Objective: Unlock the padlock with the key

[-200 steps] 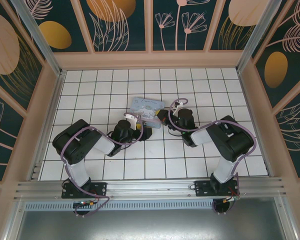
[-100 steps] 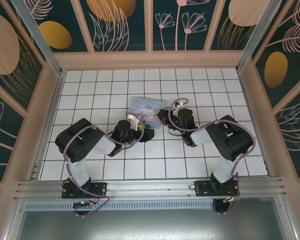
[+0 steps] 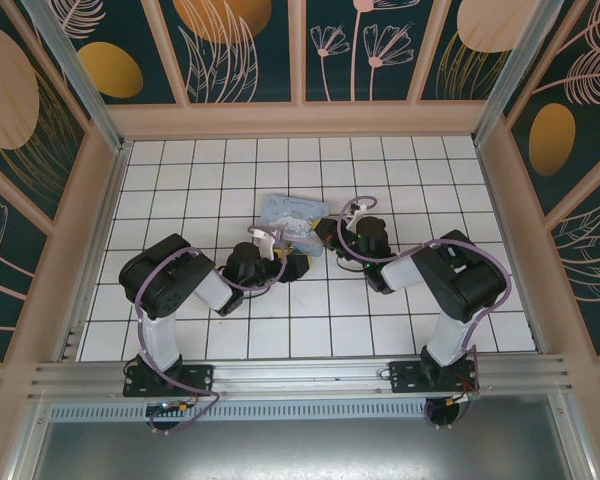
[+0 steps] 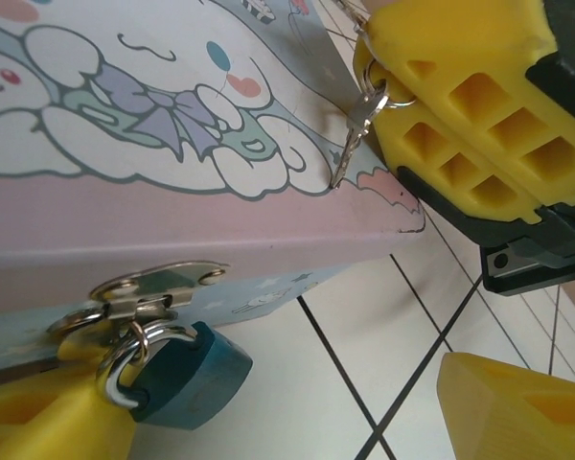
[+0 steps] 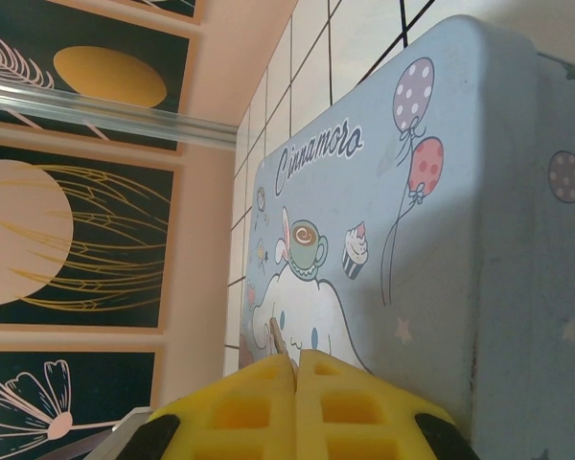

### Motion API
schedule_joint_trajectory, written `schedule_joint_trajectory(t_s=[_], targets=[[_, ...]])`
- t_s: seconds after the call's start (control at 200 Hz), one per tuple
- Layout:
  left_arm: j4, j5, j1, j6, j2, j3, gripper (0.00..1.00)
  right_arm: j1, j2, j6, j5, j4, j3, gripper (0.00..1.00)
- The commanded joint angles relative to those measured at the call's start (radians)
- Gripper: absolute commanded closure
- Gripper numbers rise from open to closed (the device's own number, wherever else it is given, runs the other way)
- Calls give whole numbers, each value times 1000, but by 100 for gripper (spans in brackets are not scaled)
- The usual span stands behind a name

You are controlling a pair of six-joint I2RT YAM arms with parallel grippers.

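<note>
One word is reading clearly from where I'm standing: "Cinnamoro", running in dark blue cursive across the pale blue tin lid point(image 5: 441, 192). It is sitting close to one edge of the lid, beside the printed balloons point(image 5: 414, 105) and above the cartoon cup point(image 5: 305, 238). From overhead, the lid's lettering is showing too small to read.

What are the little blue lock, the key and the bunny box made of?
The padlock looks like metal: teal painted body, shiny silver shackle. The key is thin bright metal, glinting. The tin seems printed sheet metal, smooth with a riveted hasp, though I can't be sure.
</note>
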Motion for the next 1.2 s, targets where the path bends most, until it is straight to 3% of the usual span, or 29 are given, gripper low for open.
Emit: schedule_joint_trajectory(t_s=[0.0,0.475,0.901,1.196], targets=[[79,51,-1,-53,21,-17,21,-6,10,4,-10,21,12,100],[169,18,0,-123,15,-52,30,-6,13,7,-8,29,9,100],[5,-102,0,-125,23,-26,41,-6,11,10,-8,28,8,100],[-59,-121,-1,-114,25,4,53,-6,11,12,-8,29,8,100]])
